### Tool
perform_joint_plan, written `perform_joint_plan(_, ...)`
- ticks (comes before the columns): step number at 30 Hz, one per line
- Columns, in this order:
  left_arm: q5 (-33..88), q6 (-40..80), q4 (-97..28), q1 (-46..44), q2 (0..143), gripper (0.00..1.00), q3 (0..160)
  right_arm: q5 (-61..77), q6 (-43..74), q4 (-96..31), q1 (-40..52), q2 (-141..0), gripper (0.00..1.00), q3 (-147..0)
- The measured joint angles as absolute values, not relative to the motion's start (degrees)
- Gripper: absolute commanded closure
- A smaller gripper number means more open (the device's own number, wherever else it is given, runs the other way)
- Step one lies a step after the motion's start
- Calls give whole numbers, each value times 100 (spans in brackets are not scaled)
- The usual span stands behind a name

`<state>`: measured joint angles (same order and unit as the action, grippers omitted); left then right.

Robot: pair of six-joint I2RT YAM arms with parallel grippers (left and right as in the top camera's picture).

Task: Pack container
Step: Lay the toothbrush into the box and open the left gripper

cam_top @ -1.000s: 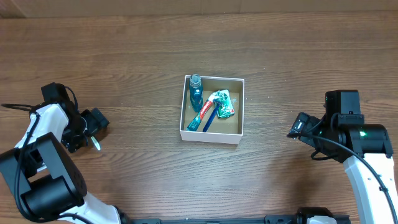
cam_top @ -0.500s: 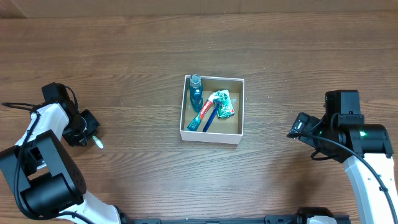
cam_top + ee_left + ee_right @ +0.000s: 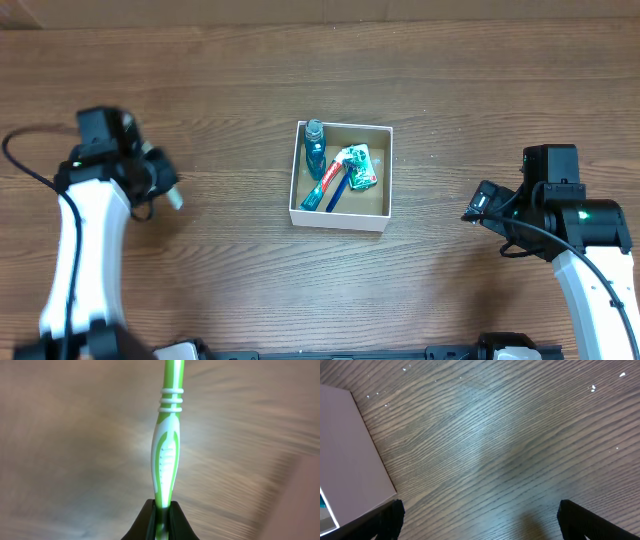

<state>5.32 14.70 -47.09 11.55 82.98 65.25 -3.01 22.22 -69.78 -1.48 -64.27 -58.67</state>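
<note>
The container [image 3: 338,219], a shallow white box with a brown inside, sits mid-table. It holds a blue bottle [image 3: 315,146], a red and white tube [image 3: 334,171], a green packet [image 3: 361,166] and a blue toothbrush [image 3: 336,193]. My left gripper [image 3: 165,185] is well to the left of it, shut on the handle of a green and white toothbrush [image 3: 167,455]. That brush sticks out ahead of the left gripper [image 3: 161,515] above the blurred wood. The right gripper [image 3: 475,206] stands open and empty to the right of the box. Its fingers [image 3: 390,516] frame bare table.
The wooden table [image 3: 230,90] spreads around the box on all sides. A white corner of the container [image 3: 345,460] shows at the left edge of the right wrist view.
My left gripper has shut on the green toothbrush, and the arm has swung up and right with it, toward the box. The right arm has not moved.
</note>
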Motion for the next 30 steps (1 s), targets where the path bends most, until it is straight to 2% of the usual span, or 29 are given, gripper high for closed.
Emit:
perform_joint_plan(4,661,784,-4648,-506,7443,96,7102,-301,2224,-6982,-148,-6427,0,-5867)
perform_joint_plan(9,707,-947,-4504,-2832,7472,96,7347,-298,2224,-6984,-148,-6427,0,-5867)
perform_joint_plan(12,711,-1977,-4469,-3564,7728,96,7347,-298,2222,-6984,-145,-6427,0,-5867)
perform_joint_plan(16,709,-2515,-4447,-3741,8412,96,7354,-298,2224,-6982,-148,-6427,0,-5867)
perform_joint_plan(22,637,-2703,-4528,-3597,9435,96,7354,-298,2222,-6982,-148,-6427,0,-5867)
perform_joint_plan(30,445,-2698,-4591,-3288,9657,94,7354,-298,2224,-6982,-145,-6427,0,-5867)
